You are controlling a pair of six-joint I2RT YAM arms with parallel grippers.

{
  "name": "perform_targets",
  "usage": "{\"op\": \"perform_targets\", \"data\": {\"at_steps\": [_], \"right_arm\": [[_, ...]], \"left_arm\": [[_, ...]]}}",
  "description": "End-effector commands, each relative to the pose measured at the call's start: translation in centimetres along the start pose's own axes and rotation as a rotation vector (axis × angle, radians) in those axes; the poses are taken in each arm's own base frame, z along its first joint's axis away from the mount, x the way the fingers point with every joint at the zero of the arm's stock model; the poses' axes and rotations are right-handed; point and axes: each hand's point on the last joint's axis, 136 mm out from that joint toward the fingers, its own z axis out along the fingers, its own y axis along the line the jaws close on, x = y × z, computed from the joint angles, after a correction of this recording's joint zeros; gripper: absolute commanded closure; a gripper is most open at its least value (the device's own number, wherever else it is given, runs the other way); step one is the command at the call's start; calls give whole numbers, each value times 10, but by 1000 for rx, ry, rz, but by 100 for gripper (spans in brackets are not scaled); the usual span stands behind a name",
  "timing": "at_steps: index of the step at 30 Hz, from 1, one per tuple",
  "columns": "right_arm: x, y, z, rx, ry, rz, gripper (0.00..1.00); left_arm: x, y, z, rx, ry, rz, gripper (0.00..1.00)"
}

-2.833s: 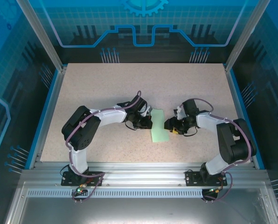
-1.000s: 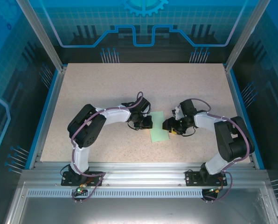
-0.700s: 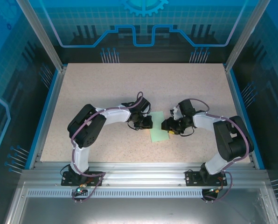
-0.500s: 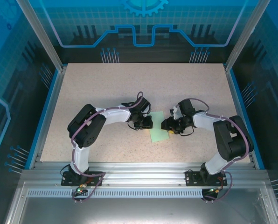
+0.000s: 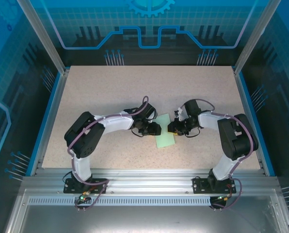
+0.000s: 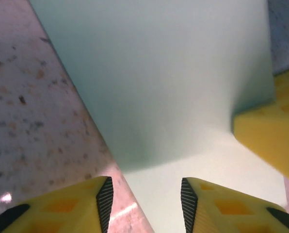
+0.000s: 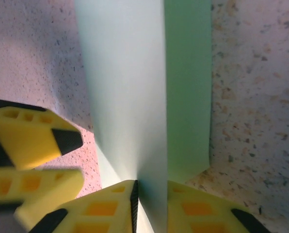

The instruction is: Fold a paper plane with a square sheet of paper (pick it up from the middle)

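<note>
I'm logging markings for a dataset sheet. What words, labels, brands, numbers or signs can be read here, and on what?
None: no word, label, brand or number can be read in any view.
The square sheet of paper is plain and unmarked.
The blue back wall carries a gear graphic and line patterns, no lettering.

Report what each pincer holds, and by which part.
Right pincer pinches the paper by its raised flap's near edge; left pincer is open, holding nothing.

Blk/wht arms (image 5: 110, 124), purple cables (image 5: 145, 99), yellow fingers (image 6: 222, 208).
</note>
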Motion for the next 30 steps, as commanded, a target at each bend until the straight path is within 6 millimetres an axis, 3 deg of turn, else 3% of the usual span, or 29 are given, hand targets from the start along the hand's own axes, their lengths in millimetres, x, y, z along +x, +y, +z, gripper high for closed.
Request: {"op": "perform_targets", "data": {"at_steps": [1,6,13,20,30], "right_arm": [[-3,6,-4,-32,9,16,84],[-3,9,-5,-48,6,25,86],[-4,11,-4,-60,10,29,86],[-3,10,-3,-65,16,36,86],[-1,9,-2,-68,19,46,85]], "left_arm": [[6,-26,-23,-12,-70,134,48],[28,-44,-30,-183,-129,354,41],[55,-64,-10,-327,-125,581,35],[51,-63,6,-418,-161,595,27],[49,-59,21,-472,-181,597,26]]}}
